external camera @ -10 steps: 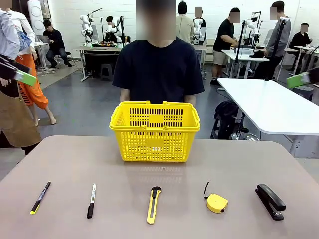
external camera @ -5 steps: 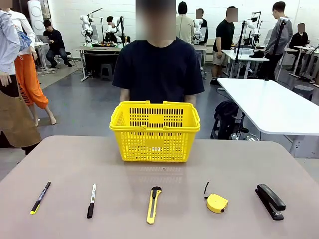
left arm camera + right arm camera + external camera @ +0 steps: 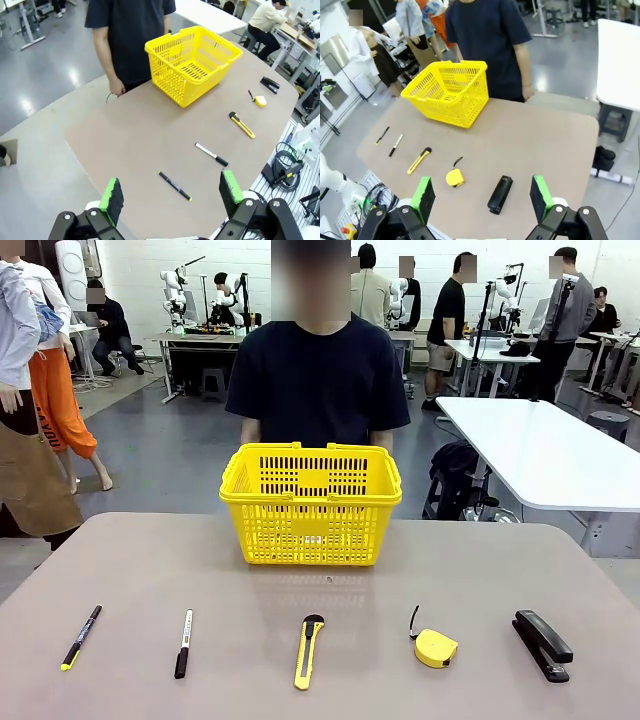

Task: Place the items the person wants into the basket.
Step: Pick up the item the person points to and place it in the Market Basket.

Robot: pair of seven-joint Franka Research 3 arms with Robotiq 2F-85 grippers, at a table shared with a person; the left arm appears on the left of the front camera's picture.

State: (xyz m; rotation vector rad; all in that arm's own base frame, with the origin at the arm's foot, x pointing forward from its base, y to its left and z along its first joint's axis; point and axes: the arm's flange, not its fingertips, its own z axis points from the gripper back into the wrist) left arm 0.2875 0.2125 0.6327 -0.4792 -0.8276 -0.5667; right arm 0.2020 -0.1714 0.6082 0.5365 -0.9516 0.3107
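The yellow basket [image 3: 311, 504] stands at the table's far middle, in front of the person [image 3: 317, 370] in a dark T-shirt, whose hands hang behind it. Along the near edge lie a black marker [image 3: 183, 643] with a white band, a yellow-and-black utility knife [image 3: 308, 651] and a yellow tape measure [image 3: 435, 646]. My left gripper [image 3: 170, 195] is open high above the table's left end, with the basket [image 3: 192, 62], marker [image 3: 211, 154], knife [image 3: 242, 125] and tape measure [image 3: 259, 100] beyond it. My right gripper [image 3: 480, 196] is open above the right end, with the tape measure [image 3: 454, 177], knife [image 3: 419, 160], marker [image 3: 395, 144] and basket [image 3: 448, 92] beyond it.
A thin black pen [image 3: 80, 637] with a yellow tip lies at the near left and a black stapler [image 3: 542, 644] at the near right. A white table [image 3: 545, 455] stands to the right behind. The brown table [image 3: 140, 560] is bare between the basket and the row.
Green pads at the front view's left and right edges one second ago have gone out of the picture. The basket, the tools and the person have not moved.
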